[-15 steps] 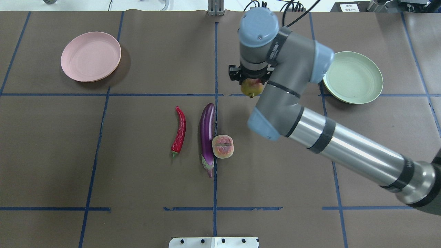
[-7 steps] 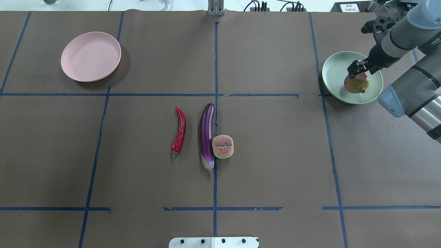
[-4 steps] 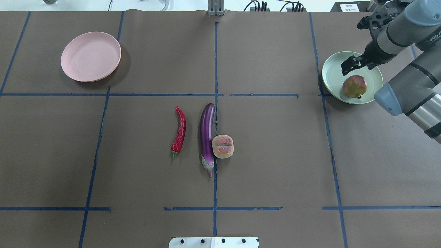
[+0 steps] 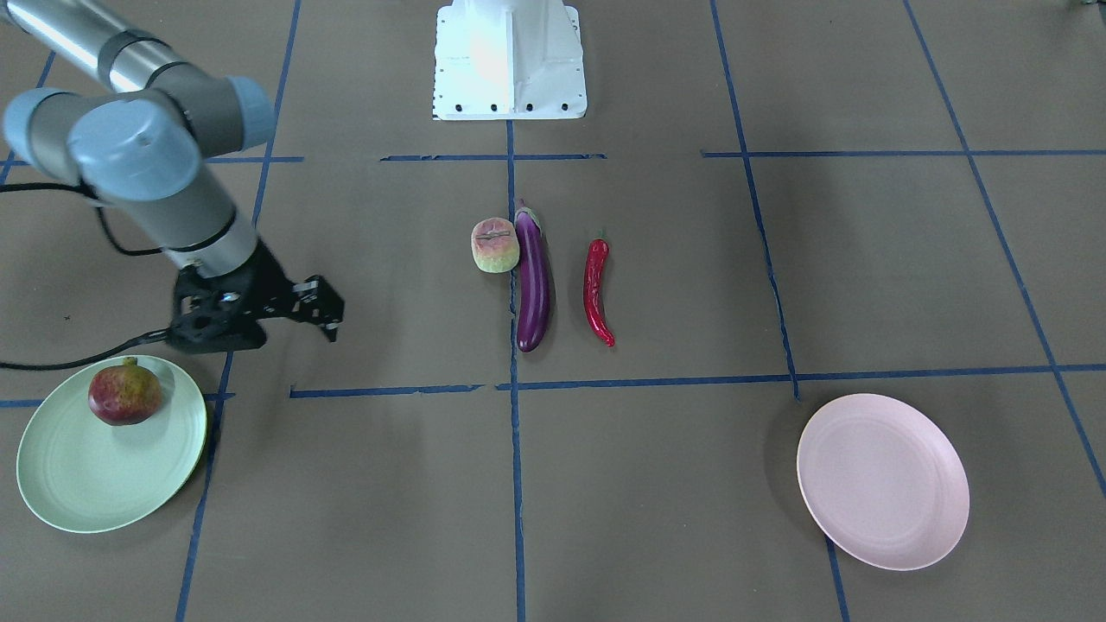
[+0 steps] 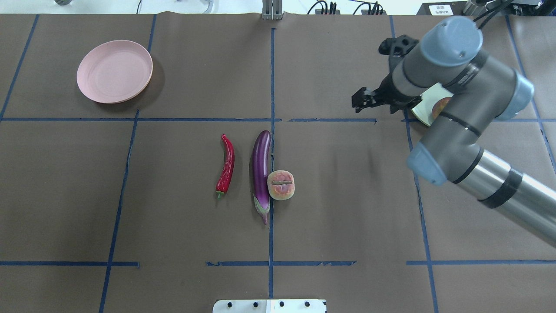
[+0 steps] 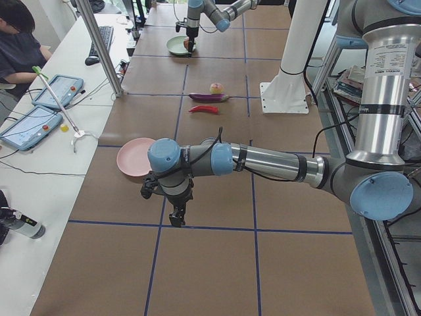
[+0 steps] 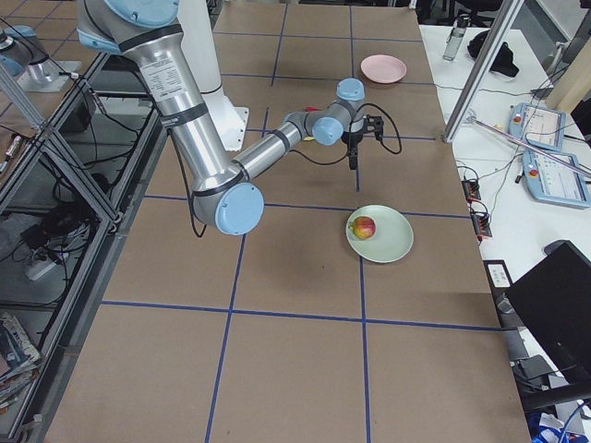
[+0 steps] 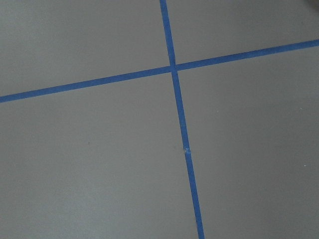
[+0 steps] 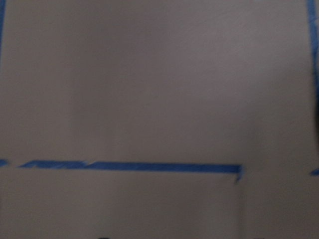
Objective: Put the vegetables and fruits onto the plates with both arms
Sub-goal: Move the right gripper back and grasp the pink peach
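Pomegranate (image 5: 439, 108) mostly behind right arm (image 5: 456, 130)

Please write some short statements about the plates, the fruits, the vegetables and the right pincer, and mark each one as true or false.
1. The pomegranate lies on the green plate. True.
2. The chili lies on the pink plate. False: that plate holds nothing, and the chili lies on the table.
3. The custard apple touches the eggplant. True.
4. The right pincer grips the eggplant. False: it holds nothing and hangs over the table near the green plate.
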You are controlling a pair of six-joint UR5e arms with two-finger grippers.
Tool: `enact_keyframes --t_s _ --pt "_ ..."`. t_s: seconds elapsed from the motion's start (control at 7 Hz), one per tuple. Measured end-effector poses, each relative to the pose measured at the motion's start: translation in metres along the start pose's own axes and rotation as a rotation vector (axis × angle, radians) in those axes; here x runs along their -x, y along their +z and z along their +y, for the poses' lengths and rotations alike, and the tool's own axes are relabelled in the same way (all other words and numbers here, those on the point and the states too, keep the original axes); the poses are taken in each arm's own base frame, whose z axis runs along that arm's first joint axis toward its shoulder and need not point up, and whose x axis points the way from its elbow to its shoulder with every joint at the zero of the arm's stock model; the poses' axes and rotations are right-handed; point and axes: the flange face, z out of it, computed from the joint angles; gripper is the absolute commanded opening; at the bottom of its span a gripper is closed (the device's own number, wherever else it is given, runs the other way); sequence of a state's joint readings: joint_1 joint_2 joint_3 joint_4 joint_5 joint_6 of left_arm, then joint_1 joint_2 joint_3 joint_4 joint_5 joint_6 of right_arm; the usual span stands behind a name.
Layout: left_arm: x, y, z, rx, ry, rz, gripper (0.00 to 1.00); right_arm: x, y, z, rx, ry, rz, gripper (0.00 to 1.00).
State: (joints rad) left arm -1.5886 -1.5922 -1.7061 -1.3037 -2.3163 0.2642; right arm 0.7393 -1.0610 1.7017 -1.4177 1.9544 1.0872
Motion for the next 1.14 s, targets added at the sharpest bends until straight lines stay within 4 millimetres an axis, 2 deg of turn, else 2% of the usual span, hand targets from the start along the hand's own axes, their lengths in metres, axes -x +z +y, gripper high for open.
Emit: enact_keyframes --t_s 0.14,0.29,0.43,0.57,0.71,1.0,1.14 --pt "0.0 0.0 0.0 0.0 0.0 0.0 1.0 0.064 0.003 0.048 -0.006 0.036 0.024 1.0" --pt "0.0 0.0 0.0 0.0 0.0 0.0 1.0 0.115 0.01 0.097 -0.017 0.063 0.042 1.0" --pt "0.0 0.0 0.0 0.0 0.001 0.0 1.0 0.147 0.02 0.135 -0.031 0.076 0.054 1.0" --pt "0.0 0.0 0.0 0.001 0.0 0.0 1.0 0.166 0.029 0.156 -0.036 0.081 0.063 1.0" --pt "0.0 0.001 0.0 0.002 -0.001 0.0 1.0 0.18 0.035 0.168 -0.035 0.081 0.066 1.0" --pt "0.0 0.001 0.001 0.003 -0.001 0.001 1.0 0.196 0.037 0.174 -0.033 0.075 0.061 1.0" --pt "0.0 0.001 0.001 0.003 -0.001 0.001 1.0 0.197 0.039 0.173 -0.041 0.069 0.066 1.0"
